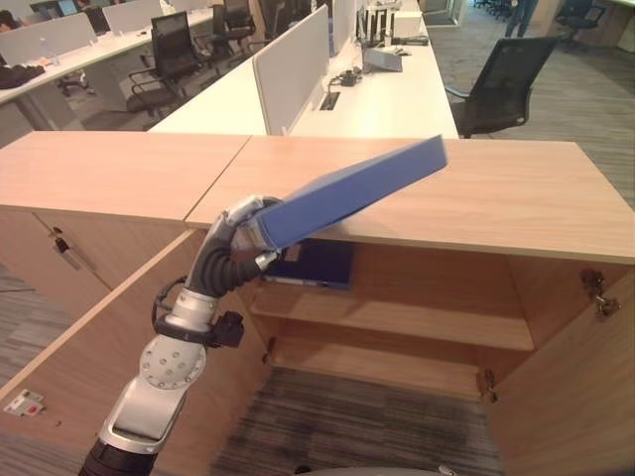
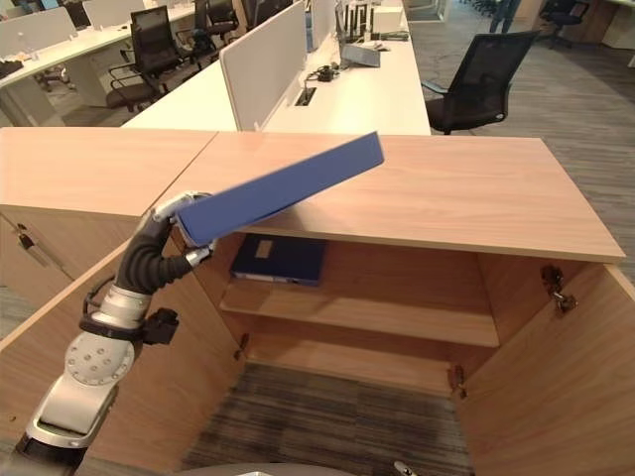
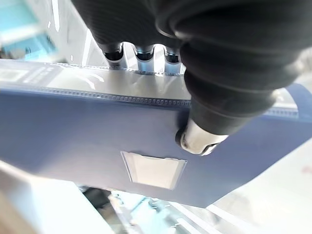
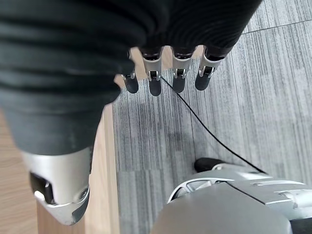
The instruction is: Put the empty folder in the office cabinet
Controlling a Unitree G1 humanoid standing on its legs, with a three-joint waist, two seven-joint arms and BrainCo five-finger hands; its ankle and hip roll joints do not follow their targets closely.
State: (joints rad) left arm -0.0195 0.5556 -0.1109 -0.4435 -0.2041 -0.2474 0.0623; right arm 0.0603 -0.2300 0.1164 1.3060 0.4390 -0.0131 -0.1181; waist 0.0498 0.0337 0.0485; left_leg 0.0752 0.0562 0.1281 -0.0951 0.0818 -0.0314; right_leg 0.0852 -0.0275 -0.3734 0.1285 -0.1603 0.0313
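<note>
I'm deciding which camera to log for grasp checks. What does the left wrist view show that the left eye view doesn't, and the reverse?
The left wrist view alone shows the clear label pocket on the folder's cover and the fingers curled over its edge. The left eye view alone shows the open cabinet with a second blue folder lying on its shelf, and the cabinet top under the raised end. Both show the left hand gripping the blue folder.

- Both eye views look down from head height, close, sharing the open cabinet (image 1: 427, 327) and desks (image 2: 367, 94) beyond.
- Left wrist view sits tight against the blue folder (image 3: 87, 141).
- Right wrist view faces the carpet (image 4: 273, 97).
</note>
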